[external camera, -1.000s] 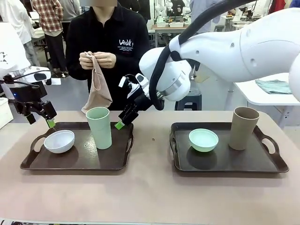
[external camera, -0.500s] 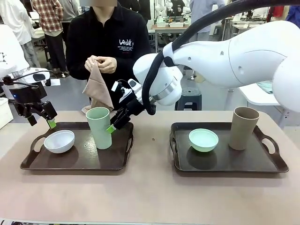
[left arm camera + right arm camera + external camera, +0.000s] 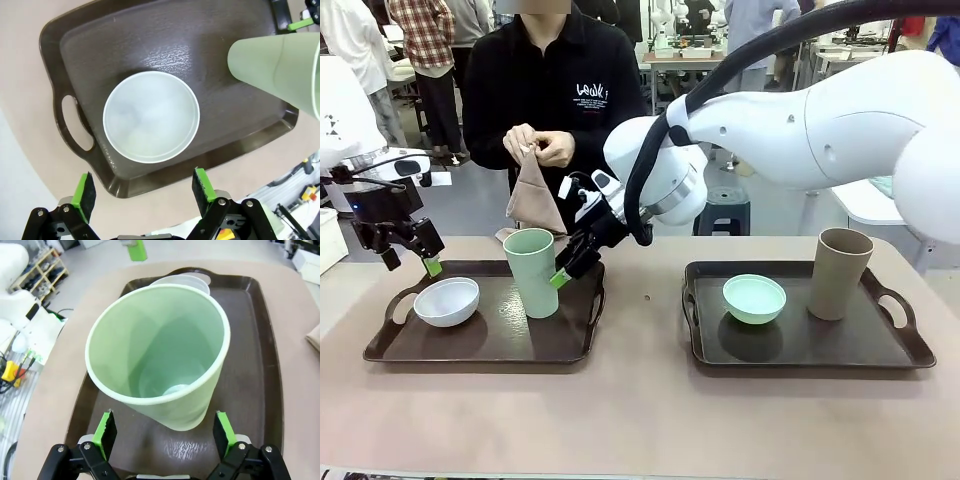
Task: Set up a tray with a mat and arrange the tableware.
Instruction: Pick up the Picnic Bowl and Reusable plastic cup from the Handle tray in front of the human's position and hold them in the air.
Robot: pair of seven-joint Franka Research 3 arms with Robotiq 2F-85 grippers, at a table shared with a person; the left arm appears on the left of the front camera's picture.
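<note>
On the desk [image 3: 640,420] lie two dark brown handled trays. The left tray [image 3: 480,345] carries a shallow white bowl [image 3: 446,301] at its left end and, just right of it, a tall mint green cup [image 3: 532,272], upright, handleless, widening to its rim and empty inside. The right tray [image 3: 800,350] holds a mint green bowl [image 3: 754,298] in its left part and a tan-brown cup [image 3: 840,273] of the same tall shape at its far right. The right tool [image 3: 164,434] reaches across to the mint cup, its fingers spread on either side of the cup's wall, pinching nothing. The left tool [image 3: 407,260] hangs above the left tray's far left corner, spread and empty. Across the desk, a person's hands [image 3: 542,147] hold a tan cloth [image 3: 537,195].
</note>
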